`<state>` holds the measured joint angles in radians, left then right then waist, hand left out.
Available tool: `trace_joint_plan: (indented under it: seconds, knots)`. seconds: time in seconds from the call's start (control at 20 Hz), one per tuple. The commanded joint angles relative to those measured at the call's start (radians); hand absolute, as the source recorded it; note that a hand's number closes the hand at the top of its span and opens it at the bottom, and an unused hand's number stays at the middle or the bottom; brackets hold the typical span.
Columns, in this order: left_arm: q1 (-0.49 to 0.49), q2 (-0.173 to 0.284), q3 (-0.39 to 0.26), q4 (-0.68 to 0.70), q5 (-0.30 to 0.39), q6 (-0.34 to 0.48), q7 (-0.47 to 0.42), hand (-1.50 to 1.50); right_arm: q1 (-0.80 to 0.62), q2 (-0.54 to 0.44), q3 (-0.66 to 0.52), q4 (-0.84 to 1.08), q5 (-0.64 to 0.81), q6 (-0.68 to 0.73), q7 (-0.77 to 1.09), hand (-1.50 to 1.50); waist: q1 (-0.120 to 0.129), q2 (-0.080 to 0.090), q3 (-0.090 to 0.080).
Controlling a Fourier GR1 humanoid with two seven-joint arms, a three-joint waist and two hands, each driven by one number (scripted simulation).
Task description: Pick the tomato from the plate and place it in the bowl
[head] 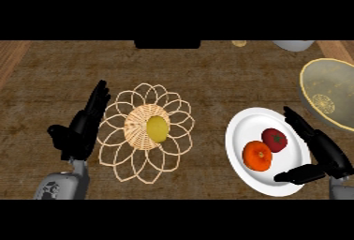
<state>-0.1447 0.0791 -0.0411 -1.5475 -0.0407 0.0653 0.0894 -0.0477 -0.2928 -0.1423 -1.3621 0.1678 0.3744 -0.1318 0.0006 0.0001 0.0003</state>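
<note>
Tomato looks light, smooth, squishy, so I'd cup its round sides. Right robot hand sits open over the plate; left robot hand open too.

One plate, one bowl, three fruits

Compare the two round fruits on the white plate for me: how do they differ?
The tomato is dark red with a small green stem spot; the orange fruit is bright orange with one too. The tomato lies farther from the robot, the orange fruit nearer, and the orange fruit looks slightly bigger. They lie side by side on the white plate, beside the right hand, which holds neither.
</note>
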Motion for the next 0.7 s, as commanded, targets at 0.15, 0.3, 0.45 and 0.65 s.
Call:
trace_joint_plan:
  seconds: [0.15,0.3,0.45,0.65]
  knots:
    - [0.035,-0.055,-0.062,-0.028,-0.048,0.029,0.004,0.00,-0.020,0.021,0.034,0.033,0.149,-0.125,0.036,-1.50,0.001,-0.001,0.000]
    - [0.060,0.008,0.006,-0.047,0.009,-0.036,-0.008,0.00,-0.094,-0.019,0.011,0.220,0.197,-0.141,-0.072,-1.50,0.005,0.000,0.000]
    - [0.021,-0.046,-0.021,0.035,-0.031,0.002,-0.061,0.00,-0.101,-0.029,0.028,0.217,0.215,-0.110,-0.066,-1.50,0.001,0.000,0.000]
    - [-0.023,-0.041,0.001,0.034,-0.023,-0.003,-0.015,0.00,-0.096,0.023,0.058,0.304,0.242,-0.139,-0.158,-1.50,0.000,0.000,0.000]
